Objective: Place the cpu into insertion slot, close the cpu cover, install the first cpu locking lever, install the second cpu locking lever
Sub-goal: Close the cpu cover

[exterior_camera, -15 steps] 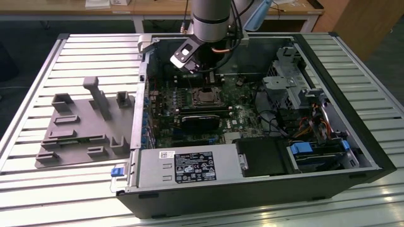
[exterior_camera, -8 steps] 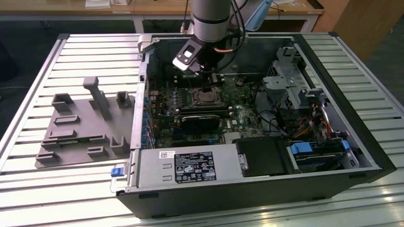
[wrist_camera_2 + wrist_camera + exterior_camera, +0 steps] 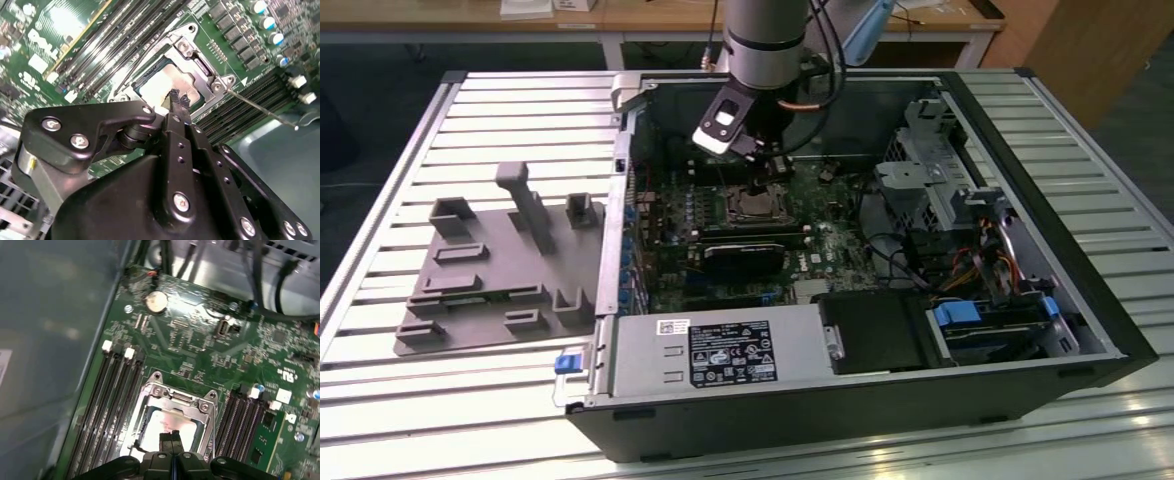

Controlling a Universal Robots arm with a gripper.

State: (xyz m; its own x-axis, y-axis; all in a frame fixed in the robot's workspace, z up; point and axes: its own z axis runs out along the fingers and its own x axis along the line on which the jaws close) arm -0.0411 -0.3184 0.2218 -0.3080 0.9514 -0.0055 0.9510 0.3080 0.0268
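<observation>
The cpu [image 3: 167, 427] lies in the insertion slot on the green motherboard, its silvery top smeared with paste. The cpu cover [image 3: 175, 396], a thin metal frame, lies flat around it. In the second wrist view the cpu [image 3: 160, 85] shows through the cover [image 3: 192, 55]. One thin wire locking lever [image 3: 262, 110] sticks out from the socket corner, free of its catch. My gripper [image 3: 172, 440] hangs just above the chip's edge, fingertips pressed together with nothing between them. In the exterior view the gripper [image 3: 769, 172] stands over the socket [image 3: 754, 207].
Memory slots [image 3: 112, 405] flank the socket on both sides. A coin battery [image 3: 156, 301] sits further along the board. A black cooler block [image 3: 747, 255], the power supply [image 3: 720, 355] and drive cages [image 3: 947, 190] crowd the open case. A grey fixture plate [image 3: 494, 270] lies at the exterior view's left.
</observation>
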